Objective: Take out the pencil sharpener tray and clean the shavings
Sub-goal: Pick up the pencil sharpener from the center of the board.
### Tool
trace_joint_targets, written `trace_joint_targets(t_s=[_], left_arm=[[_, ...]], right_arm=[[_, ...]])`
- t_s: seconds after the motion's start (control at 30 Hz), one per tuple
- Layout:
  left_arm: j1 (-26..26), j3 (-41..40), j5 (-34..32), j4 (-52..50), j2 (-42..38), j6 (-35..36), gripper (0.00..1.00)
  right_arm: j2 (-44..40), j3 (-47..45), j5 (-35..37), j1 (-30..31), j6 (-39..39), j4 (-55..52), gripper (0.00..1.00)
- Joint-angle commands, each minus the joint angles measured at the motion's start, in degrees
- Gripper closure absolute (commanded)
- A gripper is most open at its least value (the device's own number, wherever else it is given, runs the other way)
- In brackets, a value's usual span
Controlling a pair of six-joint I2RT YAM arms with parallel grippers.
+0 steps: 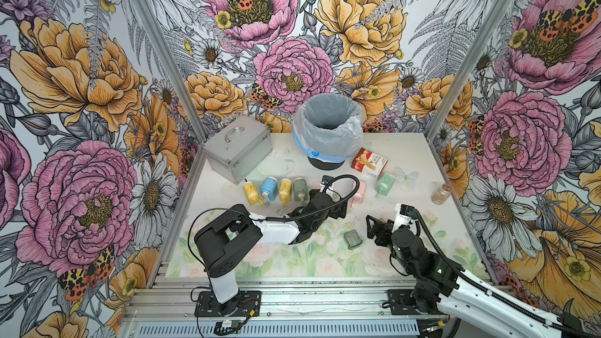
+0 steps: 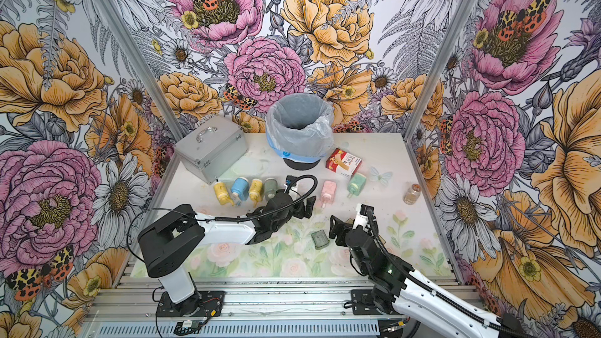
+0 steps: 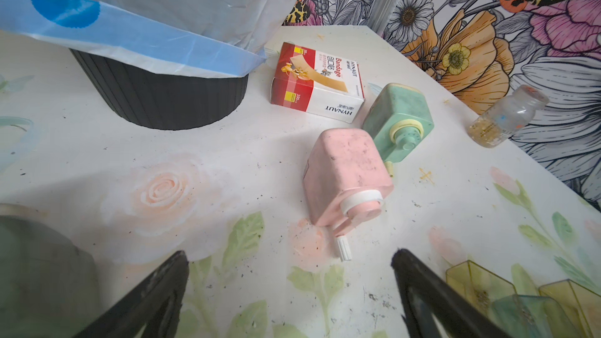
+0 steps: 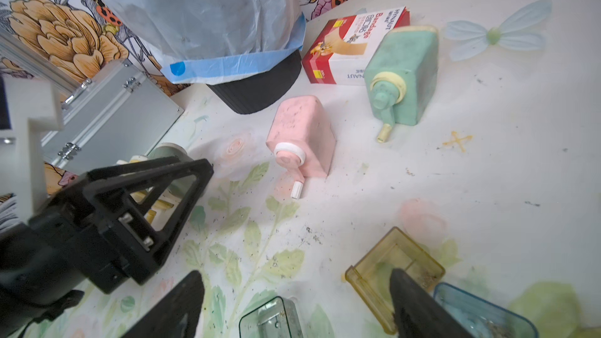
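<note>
Top views, both: white desk [image 1: 400, 144] with printed roses along the near edge. Largest load, the lined waste bin [image 1: 327, 134], at the middle of the far edge; metal case [image 1: 237, 149] in the far left corner.

Left gripper [image 3: 289, 255] reaching past the desk's middle, jaws spread wide and empty, aimed at the pink sharpener [image 3: 344, 173]. Right gripper [image 4: 294, 273] low over the near half, right of the middle, jaws likewise parted, nothing pinched between them.

Bandage box [image 3: 317, 82] just beside the bin, toward the right edge. Row of four sharpeners [image 1: 269, 188] side by side between the case and the desk's middle. Pink sharpener alone near the middle, on its side, crank toward the near edge. Mint-green sharpener [image 3: 400, 115] just beside the box. Small glass jar [image 1: 441, 193] by the right edge.

Trays already out: dark green tray [image 1: 353, 239] flat on the desk just beside the right gripper; yellow tray [image 4: 395, 248] and blue tray [image 4: 487, 317] close by, partly hidden behind a finger. Shavings [image 4: 312, 235] strewn as dark flecks over the near half, with a few crumbs seemingly in both those trays.

Step in hand, by judgement: approach to the pink sharpener for its tray; presence of that tray inside not shown. Next move: close squarely on the pink body, clear of the crank, hold steady, draw the tray out, tip over the bin.
</note>
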Motion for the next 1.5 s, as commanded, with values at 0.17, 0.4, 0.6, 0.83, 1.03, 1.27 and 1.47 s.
trace_joint_targets(t_s=[0.17,0.4,0.6,0.83,1.03,1.27,1.47], left_arm=[[-1.09,5.27,3.23,2.58,6.54,-0.9,0.01],[-3.21,8.22,2.28,3.87,10.05,2.39,0.01],[-4.25,10.59,1.75,6.33,13.82,4.35,0.01],[-4.6,11.7,-2.41,12.68,18.18,5.93,0.01],[-4.67,16.29,-4.61,11.39,21.84,8.56,0.01],[-3.92,21.65,-6.33,9.42,26.41,7.59,0.01],[-1.78,23.92,-4.44,9.41,28.95,4.5,0.01]], right_arm=[[0.03,6.01,-4.49,-9.17,0.56,-8.66,0.11],[2.56,7.42,-14.5,-20.12,-0.25,-8.88,0.11],[3.43,7.7,-23.09,-29.28,-1.07,-8.75,0.12],[4.45,8.4,-33.6,-40.53,-2.97,-8.62,0.12],[4.77,8.12,-39.65,-46.95,-4.03,-8.18,0.12],[5.0,7.83,-44.78,-51.97,-4.9,-7.52,0.12],[5.46,7.83,-47.85,-55.27,-5.93,-7.3,0.12]])
